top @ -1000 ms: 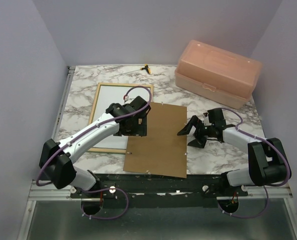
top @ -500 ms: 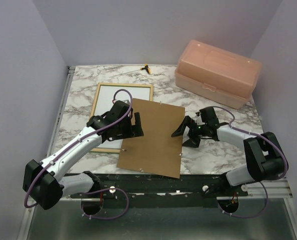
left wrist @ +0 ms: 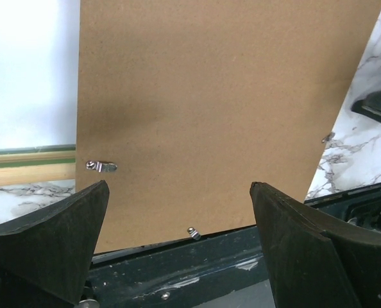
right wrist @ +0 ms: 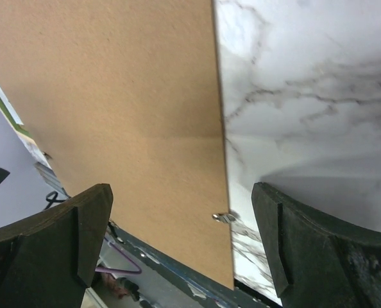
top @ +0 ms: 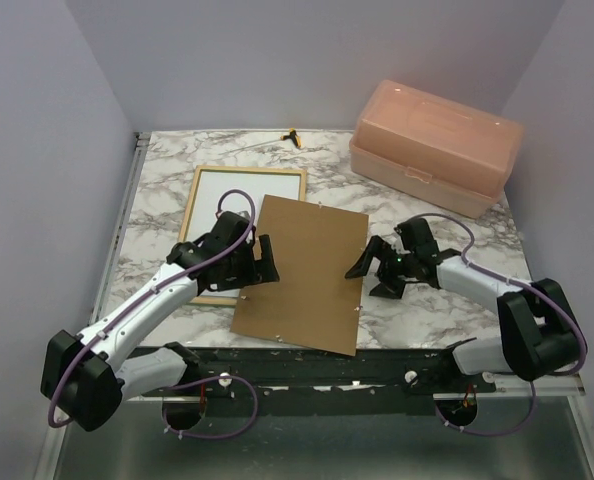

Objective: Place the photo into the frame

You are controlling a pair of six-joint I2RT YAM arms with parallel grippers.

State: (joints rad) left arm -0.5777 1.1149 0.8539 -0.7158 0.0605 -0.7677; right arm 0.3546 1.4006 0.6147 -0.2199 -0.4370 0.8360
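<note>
The frame lies back side up at the back left, its light wood rails showing. Inside it rests the photo, white side up. A brown hardboard panel lies tilted over the frame's right rail and reaches the table's near edge. My left gripper hovers open over the panel's left edge, holding nothing. My right gripper stands open at the panel's right edge, also empty. The left wrist view shows the panel, the photo and a frame rail. The right wrist view shows the panel between open jaws.
A pink plastic box stands at the back right. A small yellow-and-black tool lies at the back edge. Small metal clips stick out of the panel's edges. The black rail runs along the table's near edge.
The left arm has drawn back toward the near left. The brown panel has slid left and turned a little over the frame. The right gripper has moved slightly left to the panel's edge.
</note>
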